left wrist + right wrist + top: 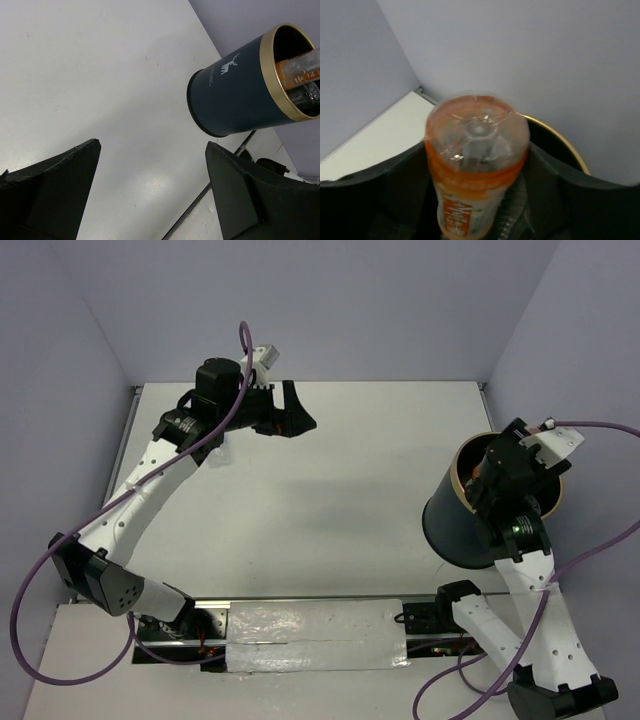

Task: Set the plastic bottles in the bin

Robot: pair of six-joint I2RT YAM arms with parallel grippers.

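Right end effector (476, 192) opening around the orange bottle (477, 145), right at the bin's (455, 530) mouth (left end effector (150, 172) gapes, empty, well away). Release off-centre and it could clip the gold rim (266, 65) and bounce onto the bench (350, 490).

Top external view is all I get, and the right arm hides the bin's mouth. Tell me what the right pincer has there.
Observer: The right pincer is opening around the orange bottle. The bottle's base faces the wrist camera, and the gold rim of the bin is right behind it.
Operator: Report what is inside the bin.
Observer: In the left wrist view, the orange bottle is in the bin's mouth with something clear beside it. I cannot tell what that is.
Operator: Check the left pincer.
Observer: The left pincer is open and holds nothing. The table shows between its fingers.
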